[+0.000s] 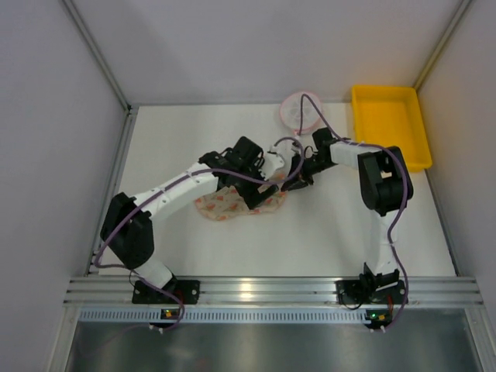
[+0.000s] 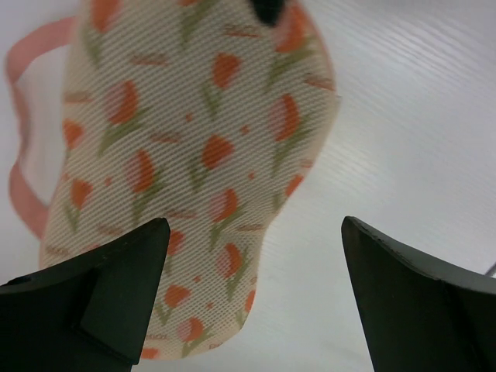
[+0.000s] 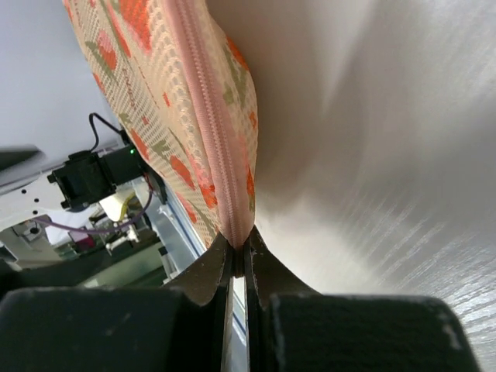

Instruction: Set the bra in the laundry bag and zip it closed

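White table (image 1: pixel 349 232), bag (image 1: pixel 221 206) lying mid-surface between both arms. Bra not seen in any view, likely already inside. Right gripper (image 3: pixel 240 246) pinched tight on pink zip (image 3: pixel 203 108) at bag's edge; left gripper (image 2: pixel 254 232) fingers wide over the mesh, holding nothing. Judgement: left should pin the fabric beside the zip so the right's pull runs the track instead of dragging the bag

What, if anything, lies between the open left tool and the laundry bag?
Nothing visible does. The left tool hangs open directly over the laundry bag, whose patterned mesh is in plain view just beneath it.
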